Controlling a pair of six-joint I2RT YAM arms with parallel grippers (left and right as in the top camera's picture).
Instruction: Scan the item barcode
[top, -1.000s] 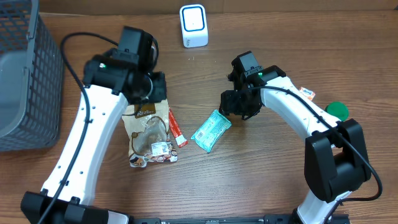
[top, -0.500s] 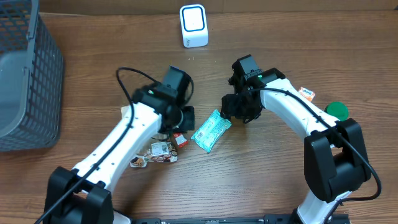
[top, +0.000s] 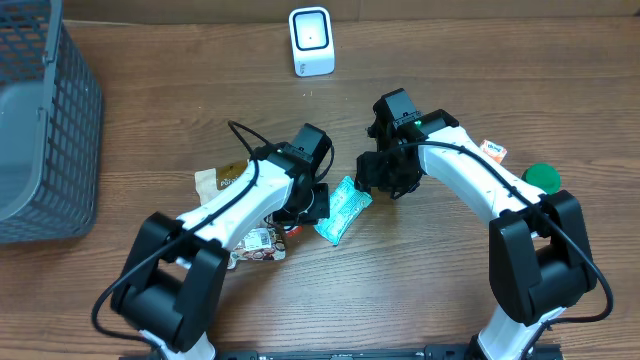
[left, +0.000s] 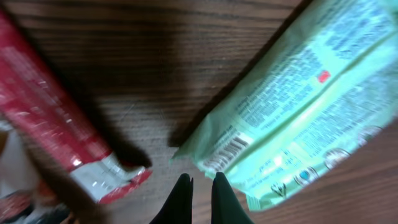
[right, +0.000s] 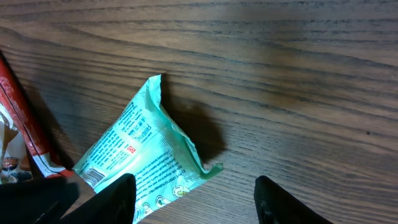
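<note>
From above, the teal packet (top: 340, 210) lies flat on the surface (top: 420, 290). My left end effector (top: 314, 203) is at its left edge and my right end effector (top: 385, 182) at its upper right corner, with a red sachet (top: 290, 222) and a brown snack bag (top: 224, 180) crowding in left of the packet, the white scanner (top: 311, 40) well beyond it and a grey basket (top: 45, 130) far left of it. My left wrist shows my fingers (left: 181, 196) pressed together, holding nothing, just beside the packet's barcode (left: 227, 152) corner, the sachet close to its left. My right wrist shows my fingers (right: 118, 196) spread wide above the packet's near end, gripping nothing.
</note>
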